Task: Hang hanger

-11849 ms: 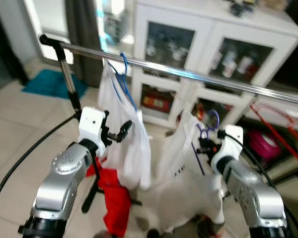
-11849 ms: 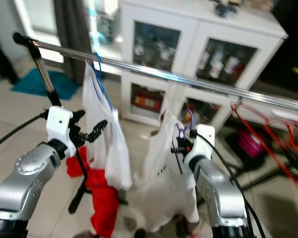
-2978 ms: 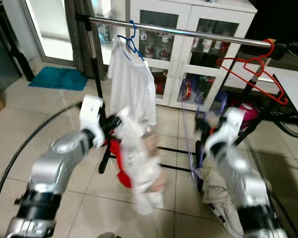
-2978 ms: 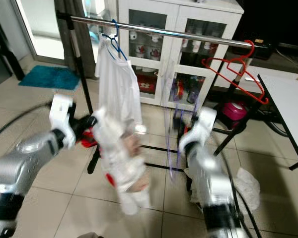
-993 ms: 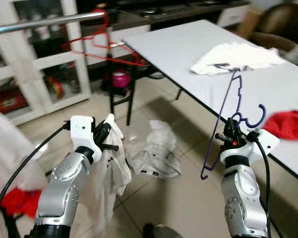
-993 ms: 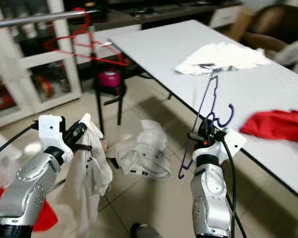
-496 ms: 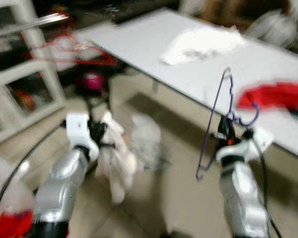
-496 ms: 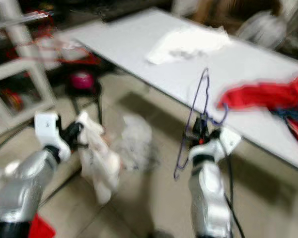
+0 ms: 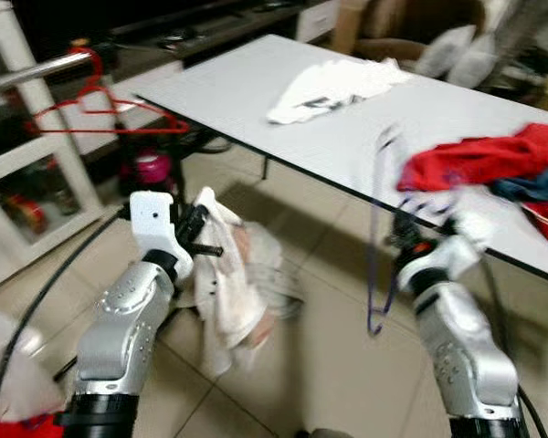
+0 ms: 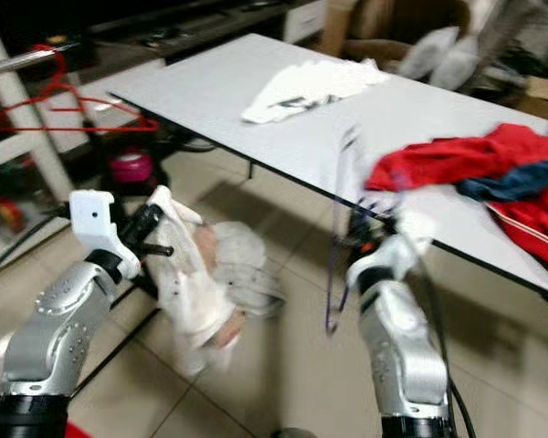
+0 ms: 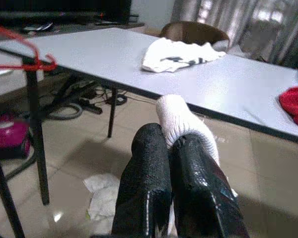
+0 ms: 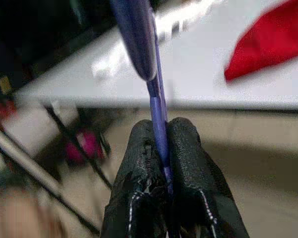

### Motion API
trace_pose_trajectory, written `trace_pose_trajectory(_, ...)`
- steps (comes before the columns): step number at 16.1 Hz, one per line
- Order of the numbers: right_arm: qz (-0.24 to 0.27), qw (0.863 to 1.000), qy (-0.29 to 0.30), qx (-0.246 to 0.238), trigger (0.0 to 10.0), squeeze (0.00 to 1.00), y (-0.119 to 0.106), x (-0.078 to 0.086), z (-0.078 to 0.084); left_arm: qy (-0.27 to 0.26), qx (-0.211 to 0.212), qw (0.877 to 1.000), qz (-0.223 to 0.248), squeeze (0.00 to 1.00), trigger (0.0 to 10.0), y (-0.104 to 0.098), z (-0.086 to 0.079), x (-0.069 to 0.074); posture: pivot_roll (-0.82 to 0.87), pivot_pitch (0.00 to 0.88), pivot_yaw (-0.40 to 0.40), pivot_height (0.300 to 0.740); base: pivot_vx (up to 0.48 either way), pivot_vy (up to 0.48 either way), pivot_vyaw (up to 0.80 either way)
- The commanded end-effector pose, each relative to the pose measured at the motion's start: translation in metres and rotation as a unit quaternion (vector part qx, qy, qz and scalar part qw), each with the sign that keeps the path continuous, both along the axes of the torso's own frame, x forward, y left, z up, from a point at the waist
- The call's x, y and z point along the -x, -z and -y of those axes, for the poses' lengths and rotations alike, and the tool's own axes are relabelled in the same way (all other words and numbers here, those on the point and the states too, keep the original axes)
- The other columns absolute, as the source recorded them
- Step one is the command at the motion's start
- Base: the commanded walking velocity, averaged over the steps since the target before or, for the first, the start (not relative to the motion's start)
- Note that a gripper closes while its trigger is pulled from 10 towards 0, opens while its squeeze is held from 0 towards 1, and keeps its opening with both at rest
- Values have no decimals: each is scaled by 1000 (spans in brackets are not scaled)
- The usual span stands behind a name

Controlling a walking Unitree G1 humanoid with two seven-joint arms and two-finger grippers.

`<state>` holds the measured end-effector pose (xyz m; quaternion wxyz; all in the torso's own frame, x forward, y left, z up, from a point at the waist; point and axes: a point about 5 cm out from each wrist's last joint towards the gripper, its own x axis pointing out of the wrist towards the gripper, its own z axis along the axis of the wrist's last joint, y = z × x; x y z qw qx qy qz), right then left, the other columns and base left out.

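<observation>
A purple wire hanger (image 9: pixel 376 228) stands upright in my right gripper (image 12: pixel 159 139), which is shut on it near its hook in front of the white table (image 9: pixel 256 87). My left gripper (image 11: pixel 171 148) is shut on a white garment (image 9: pixel 233 287) that hangs from it above the tiled floor. At the far left a red hanger (image 9: pixel 96 109) hangs from a chrome rail (image 9: pixel 27 71).
A white shirt (image 9: pixel 333 87) and a heap of red and blue clothes (image 9: pixel 493 160) lie on the table. A pink object (image 9: pixel 151 169) sits under the rail. Chairs with cushions (image 9: pixel 438 41) stand behind the table. Black cables (image 9: pixel 36 301) trail along my arms.
The view has swung further right along the table, bringing the red clothes closer. The purple hanger and the white garment stay held in the grippers.
</observation>
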<state>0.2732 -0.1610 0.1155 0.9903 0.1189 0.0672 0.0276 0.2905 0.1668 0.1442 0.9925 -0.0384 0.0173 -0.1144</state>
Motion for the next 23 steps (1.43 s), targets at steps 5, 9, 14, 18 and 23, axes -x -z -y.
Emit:
trace_pose_trajectory(5, -36, 999, 5, -36, 10000, 0, 13, 15, -7, 3, -26, 1000, 11, 0, 10000, -6, 3, -2, -59, 0, -34, 740, 0, 51, -524)
trace_pose_trajectory(9, -32, 998, 33, -46, 10000, 0, 14, 19, -1, 3, -26, 1000, 8, 0, 10000, -4, 2, -2, -73, 0, -25, 740, 0, 264, -552)
trace_pose_trajectory(14, -38, 998, 18, -39, 10000, 0, 13, 30, -4, 17, -30, 999, -1, 0, 10000, -1, 5, -3, -90, 0, 9, 740, 0, 319, -566)
trace_pose_trajectory(18, -24, 999, 21, -10, 10000, 0, 7, 20, -8, 7, -26, 1000, 12, 0, 10000, -6, 3, -10, -79, 0, -6, 740, 0, 338, -577)
trace_pose_trajectory(23, -16, 999, 5, -48, 10000, 0, 1, 12, -16, 6, -35, 999, 26, 0, 10000, -13, -4, -9, -41, 0, -27, 740, 0, 335, -592)
